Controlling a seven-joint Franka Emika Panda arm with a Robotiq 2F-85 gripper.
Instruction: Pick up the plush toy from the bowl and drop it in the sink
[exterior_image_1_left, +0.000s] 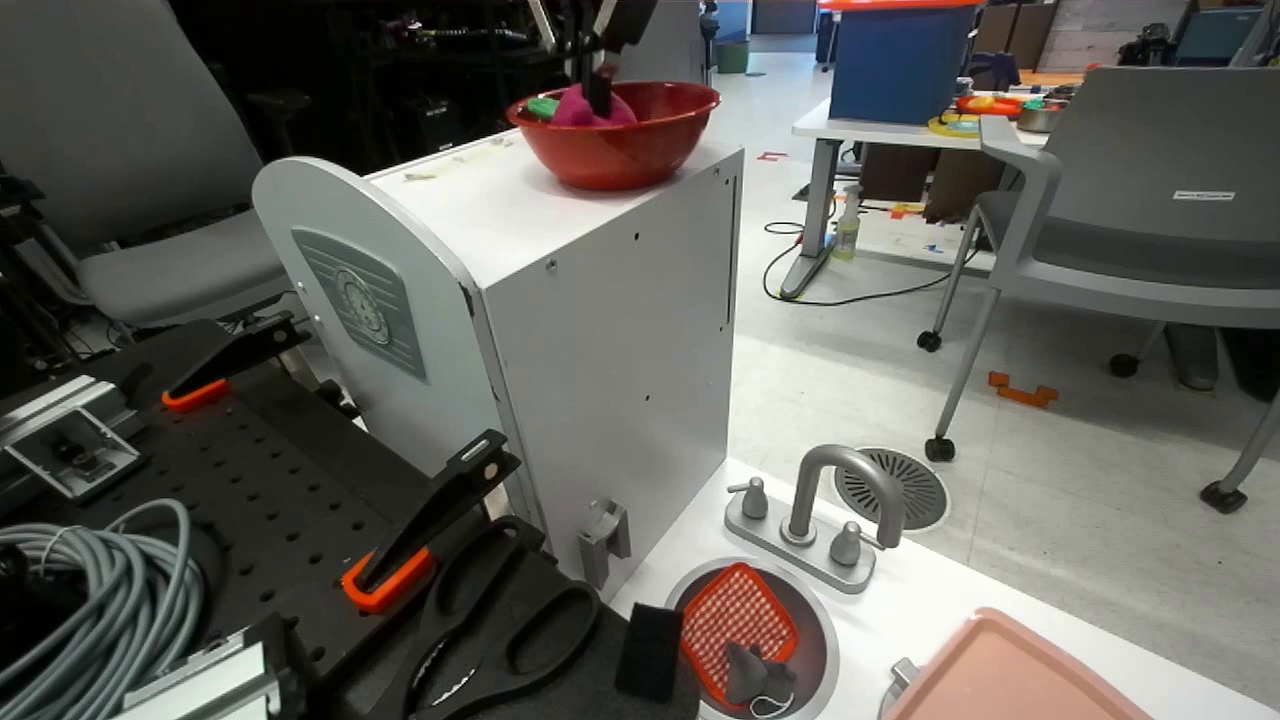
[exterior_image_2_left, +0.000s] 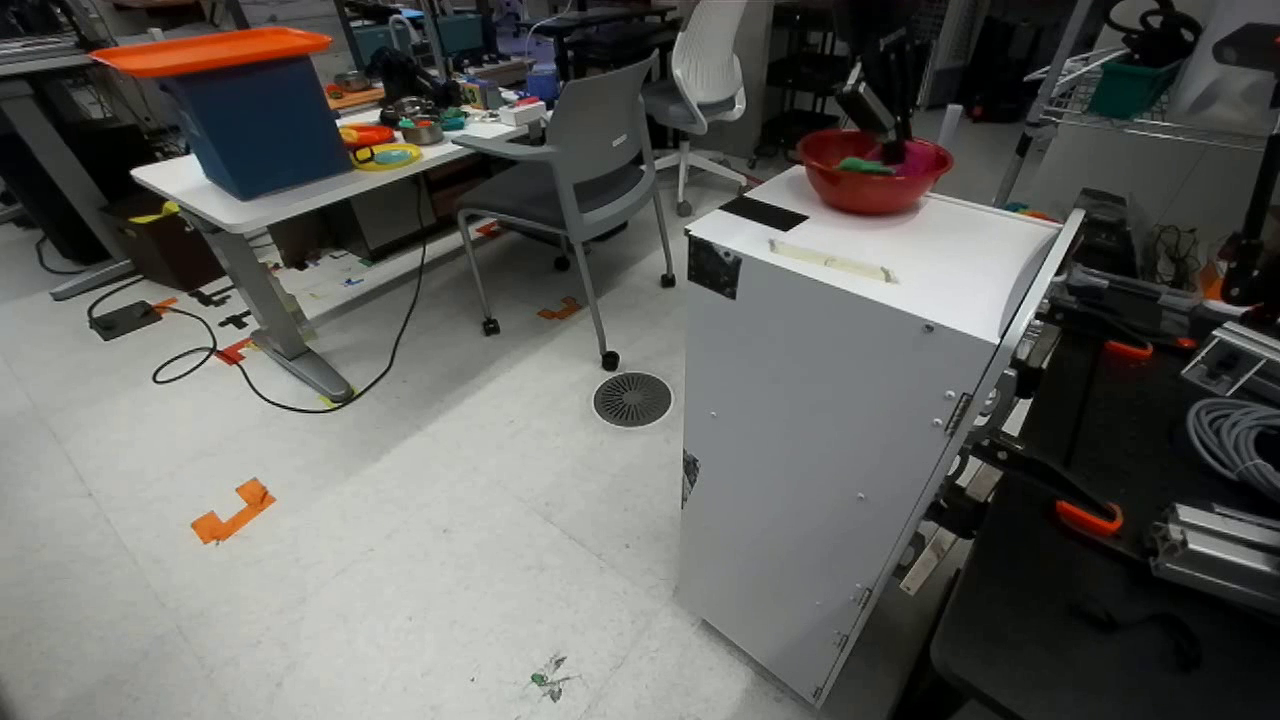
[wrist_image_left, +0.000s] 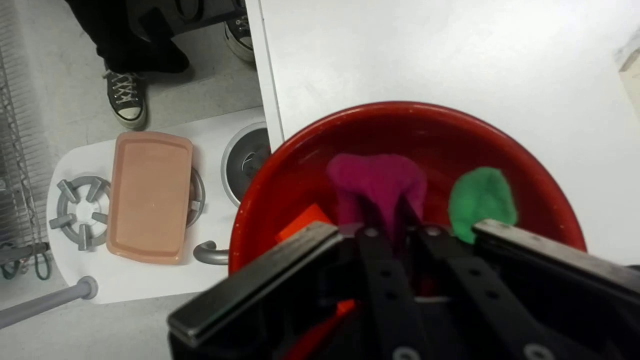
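The glossy red bowl (exterior_image_1_left: 640, 150) rests on top of a tall white cabinet. Inside it, a magenta plush toy (wrist_image_left: 385, 172) is pinched between the fingertips of my gripper (wrist_image_left: 386, 212); its fabric bunches up around them. A smaller green soft toy (wrist_image_left: 482, 200) lies apart from it on the bowl's right side in the wrist view. In an exterior view the gripper (exterior_image_1_left: 597, 100) reaches down past the rim. The round grey sink (exterior_image_1_left: 826, 640) sits lower, beside the cabinet, and holds a red mesh basket (exterior_image_1_left: 735, 615) and a grey mouse toy (exterior_image_1_left: 755, 675).
The white cabinet (exterior_image_1_left: 620, 300) stands between the bowl and the low counter. A grey faucet (exterior_image_1_left: 888, 500) rises behind the sink, with a pink tray (wrist_image_left: 150, 200) farther along. Another piece in the bowl is orange (wrist_image_left: 306, 221). A person's shoe (wrist_image_left: 127, 97) shows on the floor.
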